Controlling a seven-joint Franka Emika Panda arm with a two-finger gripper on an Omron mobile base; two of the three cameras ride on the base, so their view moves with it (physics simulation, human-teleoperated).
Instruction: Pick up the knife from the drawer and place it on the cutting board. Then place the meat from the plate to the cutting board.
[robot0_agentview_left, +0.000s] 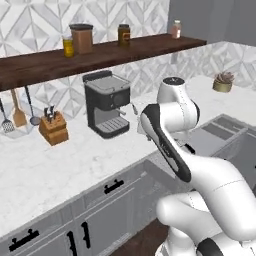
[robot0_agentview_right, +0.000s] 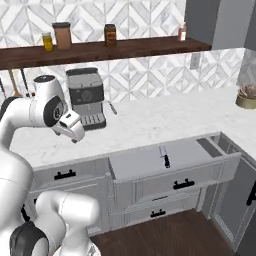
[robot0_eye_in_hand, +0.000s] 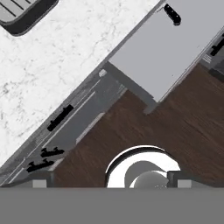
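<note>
Lying in open drawer (robot0_agentview_right: 150, 159): knife (robot0_agentview_right: 165, 157).

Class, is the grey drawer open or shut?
Open: the drawer is pulled out from the cabinets, its grey inside exposed with the knife in it.

A white robot arm (robot0_agentview_left: 200, 170) with dark joints stands before a white, grey-veined marble counter (robot0_agentview_left: 45, 170). The open drawer (robot0_agentview_right: 155, 159) is plain grey inside and out, matching the grey cabinets (robot0_agentview_right: 65, 182) with black handles. The knife (robot0_agentview_right: 164, 156) has a silver blade and black handle. The wall tiles (robot0_agentview_right: 150, 75) carry a white-and-grey diamond pattern. The shelf (robot0_agentview_right: 115, 50) and floor (robot0_eye_in_hand: 175, 131) are dark brown wood. The coffee machine (robot0_agentview_left: 106, 102) is black and grey.
</note>
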